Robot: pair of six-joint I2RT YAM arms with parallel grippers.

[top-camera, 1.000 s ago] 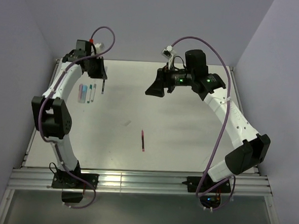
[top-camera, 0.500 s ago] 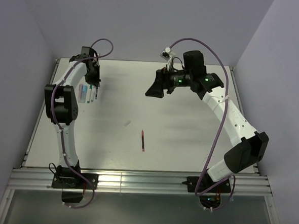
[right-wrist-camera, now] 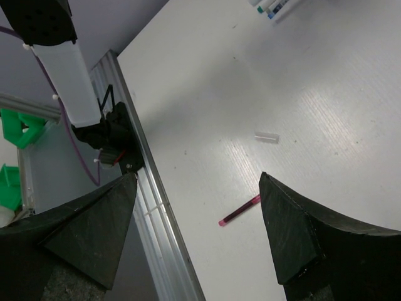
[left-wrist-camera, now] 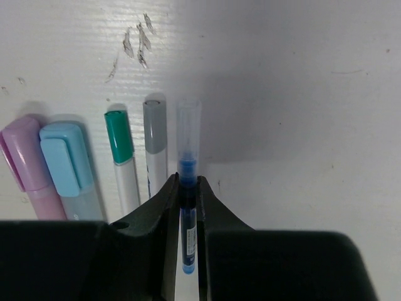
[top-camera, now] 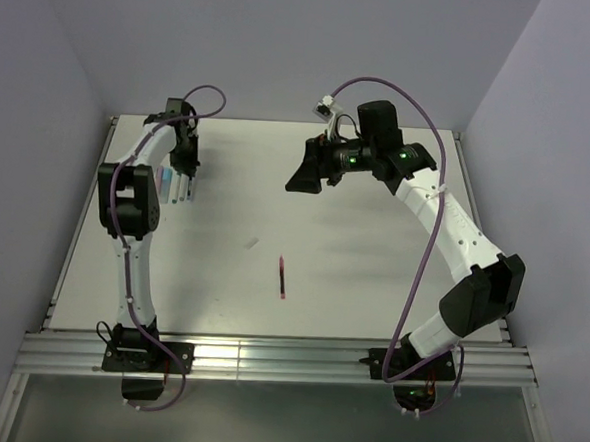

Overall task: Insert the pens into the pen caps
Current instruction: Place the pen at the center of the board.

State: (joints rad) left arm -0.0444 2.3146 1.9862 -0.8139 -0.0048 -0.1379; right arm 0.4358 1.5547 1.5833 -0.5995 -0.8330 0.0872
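Note:
In the left wrist view my left gripper [left-wrist-camera: 188, 182] is shut on a dark blue pen [left-wrist-camera: 188, 216], whose front end sits inside a clear pen cap [left-wrist-camera: 188, 125]. It is lined up right of a row of capped pens with a grey cap [left-wrist-camera: 155, 125], a teal cap [left-wrist-camera: 118, 135], a light blue cap [left-wrist-camera: 62, 166] and a pink cap [left-wrist-camera: 25, 160]. From the top view this gripper [top-camera: 186, 169] is at the far left of the table. A red pen [top-camera: 283, 277] lies uncapped mid-table, with a loose clear cap [top-camera: 253, 243] nearby. My right gripper [top-camera: 306, 172] hangs open high above them, holding nothing.
The right wrist view shows the red pen [right-wrist-camera: 239, 211], the clear cap [right-wrist-camera: 266, 136] and the table's aluminium front rail [right-wrist-camera: 147, 194] with the left arm's base. Scuff marks [left-wrist-camera: 135, 47] mark the table beyond the row of pens.
My left arm has come down, carrying the blue pen left to the row of capped pens. The right arm has barely shifted.

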